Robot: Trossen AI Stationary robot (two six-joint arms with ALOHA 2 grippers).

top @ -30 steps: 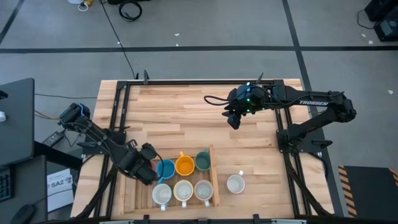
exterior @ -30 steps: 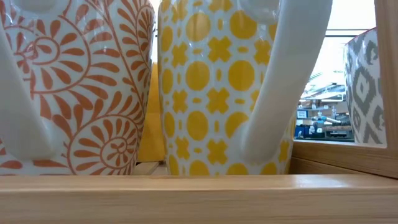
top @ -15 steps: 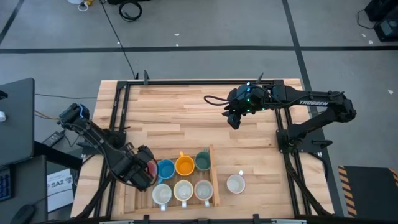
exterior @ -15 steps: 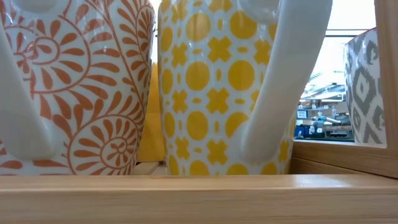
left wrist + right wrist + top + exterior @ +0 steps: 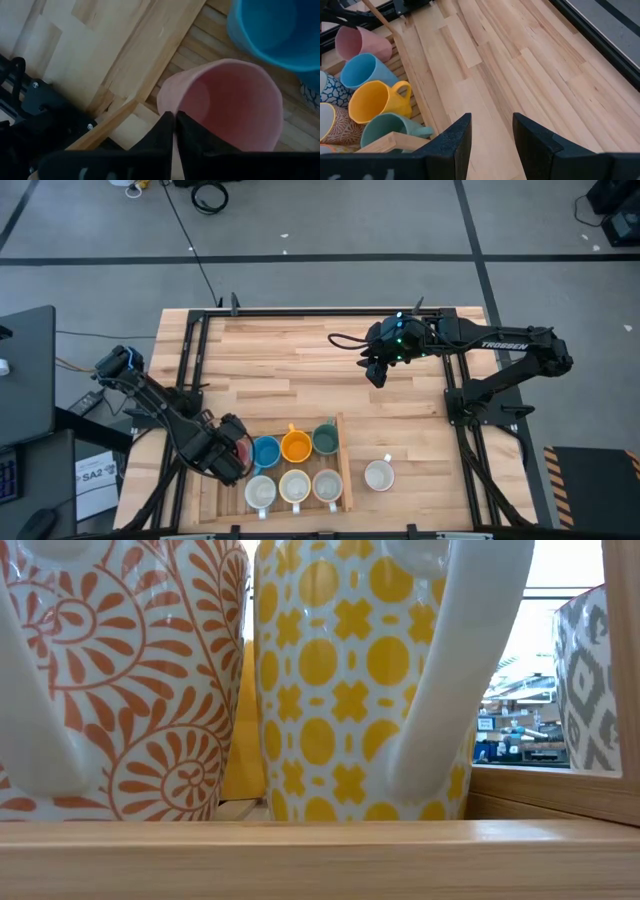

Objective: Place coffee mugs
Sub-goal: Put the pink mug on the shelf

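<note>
The left end effector [image 5: 173, 131] pinches the pink mug's [image 5: 227, 102] rim inside the wooden tray [image 5: 346, 470].

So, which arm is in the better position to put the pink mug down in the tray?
The left. Its gripper is shut on the pink mug rim, right over the wooden tray beside the blue mug. The right gripper hangs open, far from the tray.

The left hand [image 5: 232, 455] sits low at the near left of the counter [image 5: 300, 370], its fingers [image 5: 167, 131] pinched on the rim of the pink mug [image 5: 225, 105]. The right hand [image 5: 376, 372] hangs over the far right part of the counter, fingers [image 5: 455, 140] parted and holding nothing.
</note>
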